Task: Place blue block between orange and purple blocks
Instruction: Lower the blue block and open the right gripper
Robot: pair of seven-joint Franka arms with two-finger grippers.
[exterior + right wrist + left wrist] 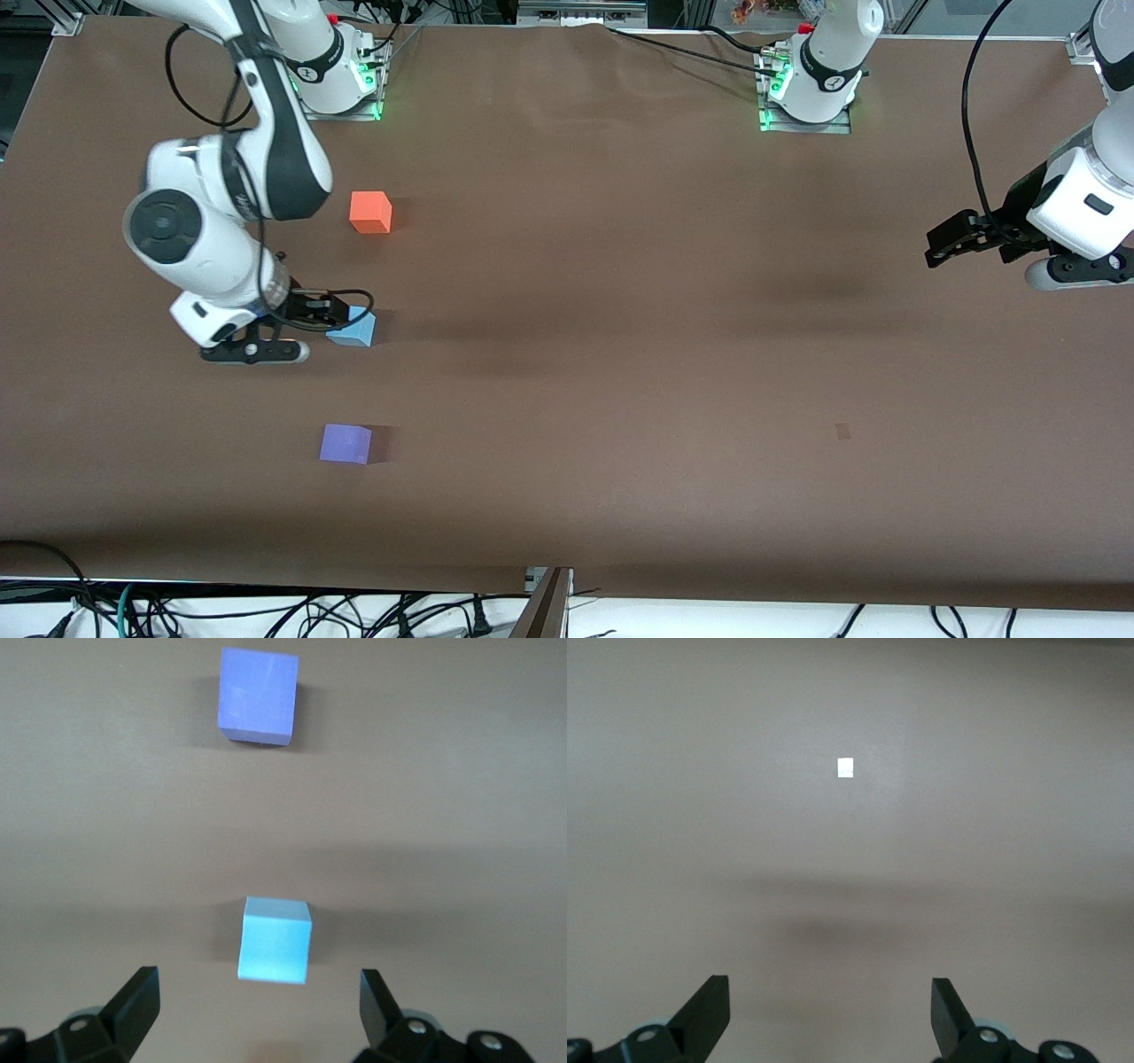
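I am seeing the purple block (345,443) lying nearest; my right end effector (341,319), fingers apart, is partly hiding the blue block (353,329); the left end effector (941,246) is waiting, fingers apart.

Right arm reaches down from its base, elbow bent, wrist well above the table toward its own end. Right gripper (257,1014) points downward, fingers (137,1001) spread wide, nothing between them. Left arm waits at its end of the table, raised; left gripper (830,1014) spread wide, holding nothing.
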